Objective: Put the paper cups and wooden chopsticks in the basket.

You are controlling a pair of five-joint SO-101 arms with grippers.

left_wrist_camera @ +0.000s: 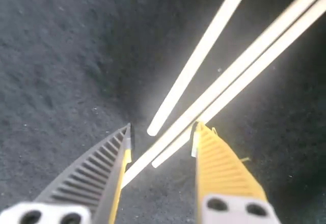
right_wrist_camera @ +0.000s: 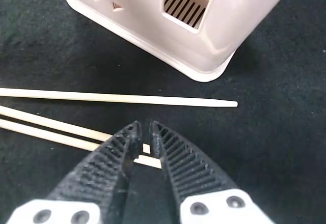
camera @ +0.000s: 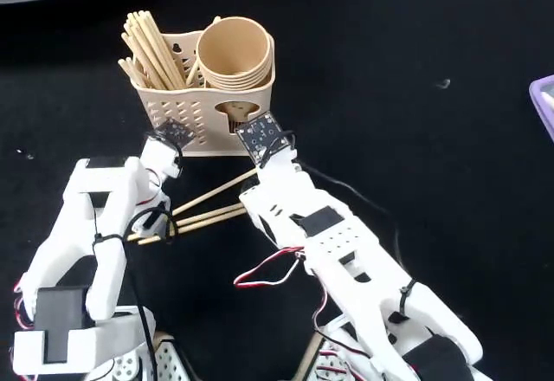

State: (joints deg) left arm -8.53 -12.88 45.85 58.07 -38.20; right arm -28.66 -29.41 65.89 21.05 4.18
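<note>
Chopsticks [right_wrist_camera: 117, 98] (slim, pale wood) lie beside slotted plastic basket [right_wrist_camera: 140, 7].

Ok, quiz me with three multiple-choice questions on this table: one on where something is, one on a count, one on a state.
1. Where are the paper cups? A in the basket; B beside the basket; C in a gripper.
2. How many chopsticks lie loose on the table? A one; B three; C six.
3. The left gripper is: A shut on a cup; B open; C shut on nothing.
Answers: A, stacked inside it; B, three lie between the arms; B, its jaws stand apart astride chopstick ends.
</note>
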